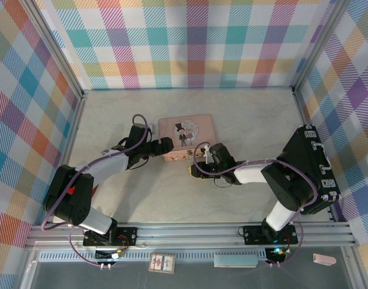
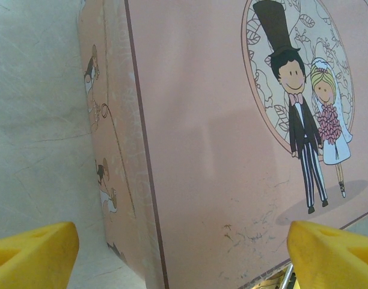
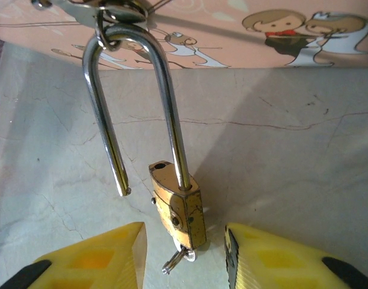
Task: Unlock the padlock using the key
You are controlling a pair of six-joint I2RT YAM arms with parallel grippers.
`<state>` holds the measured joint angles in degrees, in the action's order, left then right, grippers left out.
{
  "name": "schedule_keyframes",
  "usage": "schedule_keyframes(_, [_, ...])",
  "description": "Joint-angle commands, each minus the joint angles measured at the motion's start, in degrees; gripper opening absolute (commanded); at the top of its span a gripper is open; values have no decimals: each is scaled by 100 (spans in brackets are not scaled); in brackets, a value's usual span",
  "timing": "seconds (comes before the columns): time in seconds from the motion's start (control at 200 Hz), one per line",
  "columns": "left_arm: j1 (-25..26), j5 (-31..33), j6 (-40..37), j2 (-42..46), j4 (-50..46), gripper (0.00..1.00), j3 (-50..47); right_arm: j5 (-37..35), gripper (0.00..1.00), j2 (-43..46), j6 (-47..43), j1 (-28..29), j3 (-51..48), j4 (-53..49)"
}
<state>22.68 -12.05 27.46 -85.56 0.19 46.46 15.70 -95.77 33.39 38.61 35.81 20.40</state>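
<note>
Right wrist view, lower centre: the padlock (image 3: pixel 178 208) hangs from the clasp (image 3: pixel 121 9) of the pink tin (image 3: pixel 232 36), its shackle (image 3: pixel 106 120) open and the key (image 3: pixel 174 261) in its base. The right gripper (image 3: pixel 185 253) stands parted around it, gripping nothing. The left gripper (image 2: pixel 181 241), wide open, straddles the tin, likely to steady it.

The padlock (image 3: pixel 178 211) hangs from the clasp (image 3: pixel 121 12) on the tin's (image 3: pixel 232 36) near side, the key (image 3: pixel 174 262) under it.

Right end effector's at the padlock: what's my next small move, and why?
Probably just back the right end effector away: the padlock looks unlocked, its shackle tip hanging free, the key seated below, fingers apart.
</note>
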Motion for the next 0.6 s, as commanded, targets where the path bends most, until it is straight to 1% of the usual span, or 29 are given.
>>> schedule_keyframes(0.0, [-57,-78,48,22,75,89,22,68,39,-354,-171,31,202,525])
schedule_keyframes(0.31, [-53,-100,117,88,71,88,-45,13,34,-609,-159,33,343,666])
schedule_keyframes(0.445, [-53,-113,123,124,69,88,-59,-31,30,-645,-183,31,386,623])
schedule_keyframes(0.595, [-53,-95,123,162,41,88,-84,-120,23,-645,-185,32,409,563])
